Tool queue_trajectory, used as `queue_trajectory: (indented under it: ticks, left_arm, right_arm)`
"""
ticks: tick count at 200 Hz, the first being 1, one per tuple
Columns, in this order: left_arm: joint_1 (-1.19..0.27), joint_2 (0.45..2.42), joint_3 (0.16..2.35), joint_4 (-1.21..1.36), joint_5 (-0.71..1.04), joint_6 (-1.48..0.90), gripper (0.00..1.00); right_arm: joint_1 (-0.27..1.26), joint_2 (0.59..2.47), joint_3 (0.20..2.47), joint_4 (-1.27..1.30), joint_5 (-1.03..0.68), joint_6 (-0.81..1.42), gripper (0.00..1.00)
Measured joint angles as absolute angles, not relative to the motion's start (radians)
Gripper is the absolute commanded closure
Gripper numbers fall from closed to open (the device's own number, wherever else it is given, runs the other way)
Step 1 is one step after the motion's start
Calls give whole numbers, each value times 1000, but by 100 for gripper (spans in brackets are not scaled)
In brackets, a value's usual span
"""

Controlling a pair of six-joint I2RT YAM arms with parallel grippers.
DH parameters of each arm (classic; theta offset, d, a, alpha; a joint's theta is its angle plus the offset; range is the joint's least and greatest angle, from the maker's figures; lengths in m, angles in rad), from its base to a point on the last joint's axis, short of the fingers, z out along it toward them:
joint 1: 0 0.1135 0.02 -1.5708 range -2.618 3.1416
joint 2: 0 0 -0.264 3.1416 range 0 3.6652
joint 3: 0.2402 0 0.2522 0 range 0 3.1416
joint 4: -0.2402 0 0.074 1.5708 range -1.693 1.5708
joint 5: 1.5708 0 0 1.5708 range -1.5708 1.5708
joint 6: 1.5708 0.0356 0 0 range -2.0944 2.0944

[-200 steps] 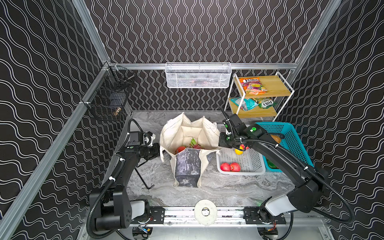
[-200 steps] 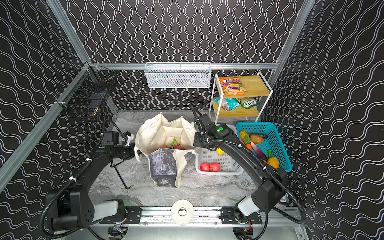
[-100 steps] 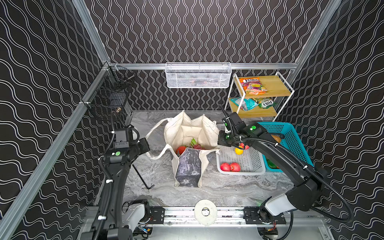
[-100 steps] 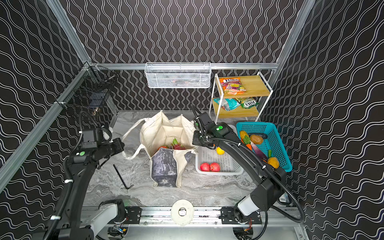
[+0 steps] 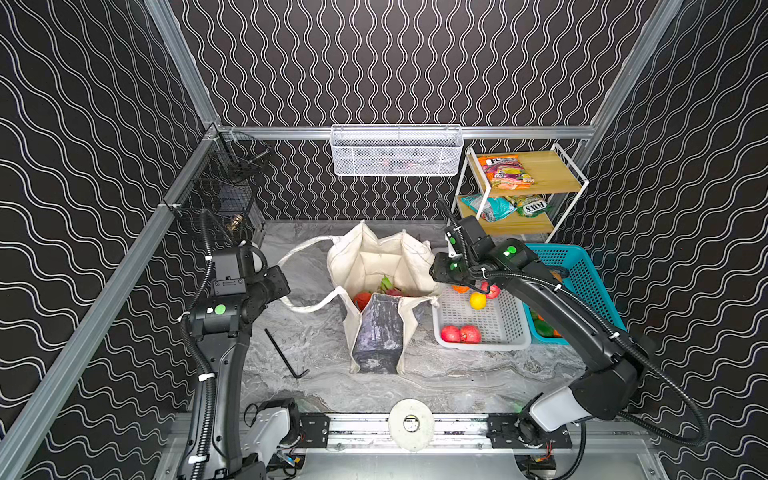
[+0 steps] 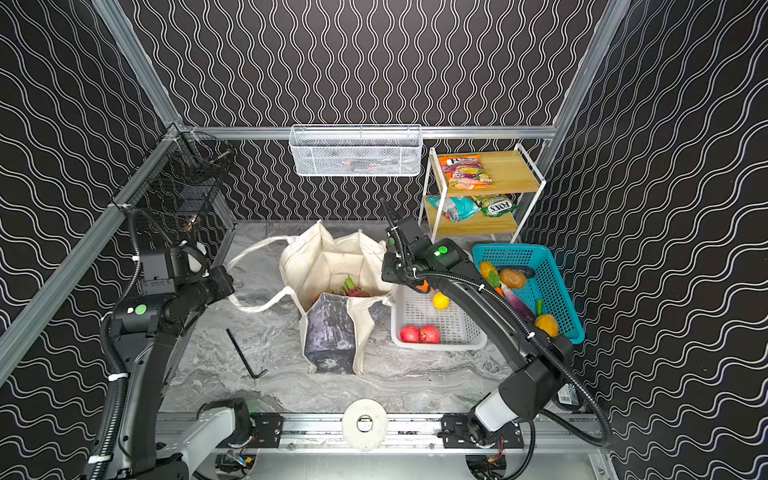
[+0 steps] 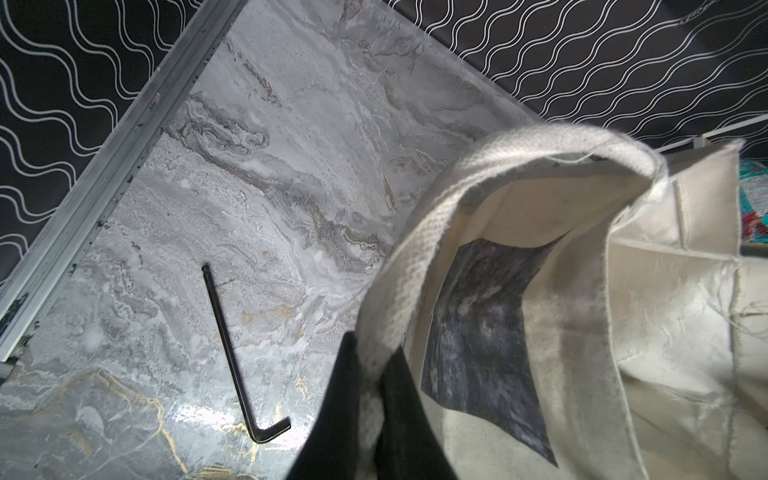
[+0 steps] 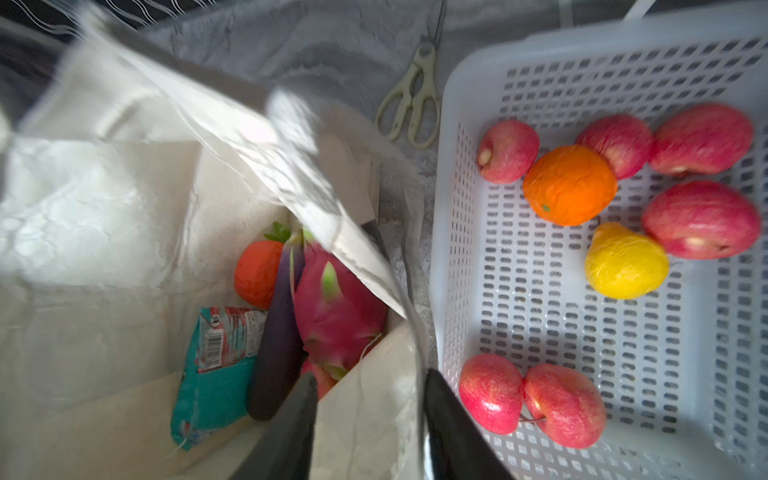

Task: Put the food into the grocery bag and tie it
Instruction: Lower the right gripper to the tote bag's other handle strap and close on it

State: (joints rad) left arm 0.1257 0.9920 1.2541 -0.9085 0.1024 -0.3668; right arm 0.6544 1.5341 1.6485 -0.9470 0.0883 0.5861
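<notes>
Black wavy-lined walls (image 5: 395, 62); grey marble floor (image 5: 316, 345).

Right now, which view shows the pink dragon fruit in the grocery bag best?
The right wrist view: it looks down into the grocery bag and shows the dragon fruit large, beside the eggplant. In both top views the dragon fruit is only a pink and green patch. The left wrist view shows the bag but not the dragon fruit.

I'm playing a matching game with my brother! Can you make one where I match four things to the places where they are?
Things:
1. dragon fruit
2. lemon
3. bent black key
4. orange snack packet

Places:
A. on the top shelf
B. in the white basket
C. inside the bag
D. flat on the table

Pairs: 1-C, 2-B, 3-D, 4-A
</notes>
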Motion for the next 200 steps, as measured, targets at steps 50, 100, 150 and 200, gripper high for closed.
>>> queue_trajectory:
  ticks: [50,100,150,200]
  left_arm:
    - [165,1028,1283,-924,88,-358,100]
    - [242,1067,1258,-933,35,-307,100]
    - [297,1092,1210,-920,33,-284,100]
    - [301,1113,1185,-898,96,-284,100]
  right_arm:
    - [570,1435,1585,-940,125,596,46]
    - [453,1415,1398,-882,-7,640,46]
    - [443,1520,1343,-808,-149,659,55]
    - [467,1644,1430,-777,-241,648,61]
